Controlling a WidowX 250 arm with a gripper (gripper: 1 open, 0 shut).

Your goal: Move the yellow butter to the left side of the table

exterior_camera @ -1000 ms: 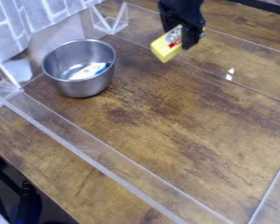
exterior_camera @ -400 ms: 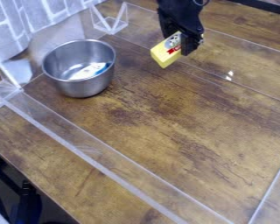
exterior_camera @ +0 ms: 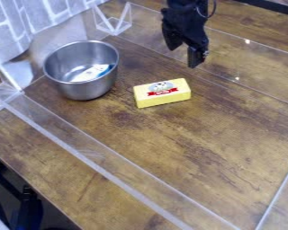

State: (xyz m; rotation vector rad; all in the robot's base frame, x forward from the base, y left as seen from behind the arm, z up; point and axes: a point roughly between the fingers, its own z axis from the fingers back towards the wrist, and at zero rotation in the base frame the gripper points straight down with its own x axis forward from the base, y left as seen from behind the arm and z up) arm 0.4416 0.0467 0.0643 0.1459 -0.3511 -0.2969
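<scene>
The gripper hangs with fingers apart, empty; the yellow butter lies below it, the steel bowl off to its left.

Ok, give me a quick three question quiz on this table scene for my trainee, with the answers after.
1. True or false: the butter lies flat on the table, free of the gripper.
2. What sits nearest the butter: (a) steel bowl, (b) a mug, (c) a plate?
3. Are the jaws open or shut?

Key: 1 true. 2 a; the bowl stands apart from the butter, towards the picture's left. 3 open, with nothing between them.
</scene>
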